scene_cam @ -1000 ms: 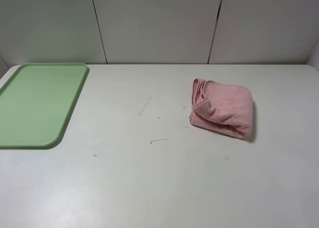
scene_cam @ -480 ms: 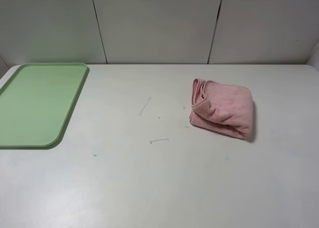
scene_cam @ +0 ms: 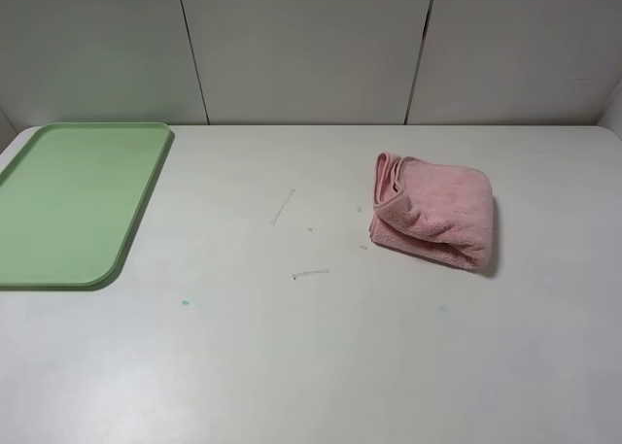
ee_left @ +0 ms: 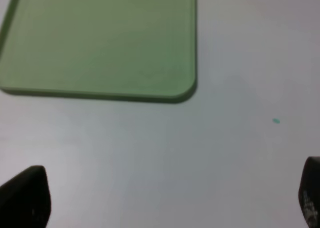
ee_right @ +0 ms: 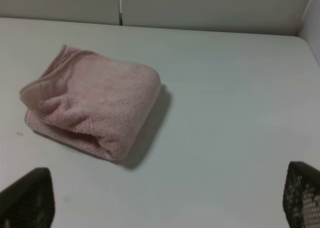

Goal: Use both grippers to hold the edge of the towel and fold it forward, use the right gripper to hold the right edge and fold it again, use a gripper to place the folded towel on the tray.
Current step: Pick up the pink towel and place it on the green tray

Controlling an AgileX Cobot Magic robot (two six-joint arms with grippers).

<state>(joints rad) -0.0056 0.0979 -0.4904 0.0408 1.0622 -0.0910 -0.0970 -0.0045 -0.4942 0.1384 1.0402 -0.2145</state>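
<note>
Right now the left gripper (ee_left: 165,198) is hanging over bare white table (scene_cam: 321,366) with its two dark fingertips (ee_left: 25,198) sitting far apart at opposite edges of its wrist view, so the jaws are standing wide and nothing is lying between them or touching them. Ahead of this gripper the green tray (ee_left: 100,43) is lying flat on the table, its rounded near corner pointing back toward the gripper, with a clear strip of tabletop separating the two. A small teal speck (ee_left: 276,120) is showing on the surface off to one side, between the tray and the fingertip on that side.

The right gripper (ee_right: 165,203) is likewise holding its jaws spread wide, one dark mesh-textured fingertip (ee_right: 302,193) showing at each lower corner of its wrist view, gripping nothing and touching nothing. The pink towel (ee_right: 92,108) is resting on the table ahead of it and toward one fingertip, already folded into a thick bundle with its layered edges facing away from the shadowed side.

From the high camera neither arm is showing; the towel (scene_cam: 432,211) is lying on the right half of the table, well apart from the tray (scene_cam: 78,201) at the far left edge.
</note>
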